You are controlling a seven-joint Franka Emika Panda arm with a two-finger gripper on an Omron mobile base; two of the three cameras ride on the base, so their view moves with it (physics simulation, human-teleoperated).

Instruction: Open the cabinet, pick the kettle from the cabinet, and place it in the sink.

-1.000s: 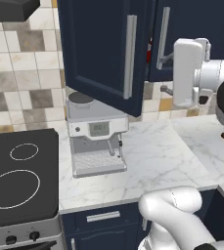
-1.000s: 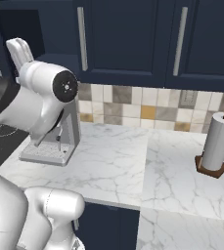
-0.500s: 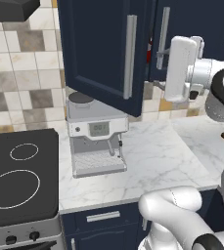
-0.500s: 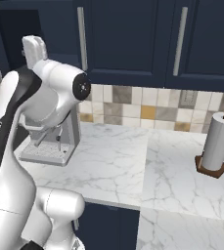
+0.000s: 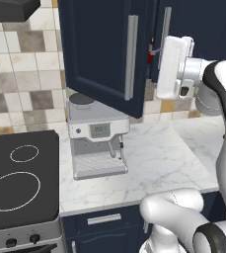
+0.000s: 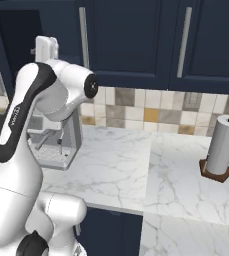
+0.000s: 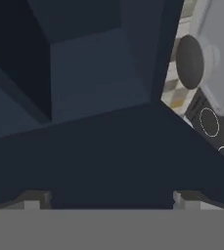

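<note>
Near edge first: white marble desk [image 5: 154,163], w/ navy drawer fronts [image 5: 102,220] below it. Black cooktop [image 5: 16,183] at near left, white rings on top. Just right of it the coffee machine [image 5: 97,143], silver, standing on the desk under the swung-out door. Over on the right, a paper towel roll [image 6: 221,150] upright on its wooden stand, well apart from the machine.

Up higher now: gripper [image 7: 108,200] is at the cabinet [image 5: 104,44] opening, jaws spread wide, tips far apart in hand view, nothing between them. Dark navy interior and shelf [image 7: 99,83] ahead of the tips.

Cabinet door hangs open toward the left, long silver handle [image 5: 131,57] showing. A sliver of red, the kettle [image 5: 150,55], peeks inside the cabinet, in the gap between the open door and the hand. Can't tell more of it, mostly hidden.

Far back: tiled wall [image 6: 151,107], closed navy doors [image 6: 186,40] to the right.
</note>
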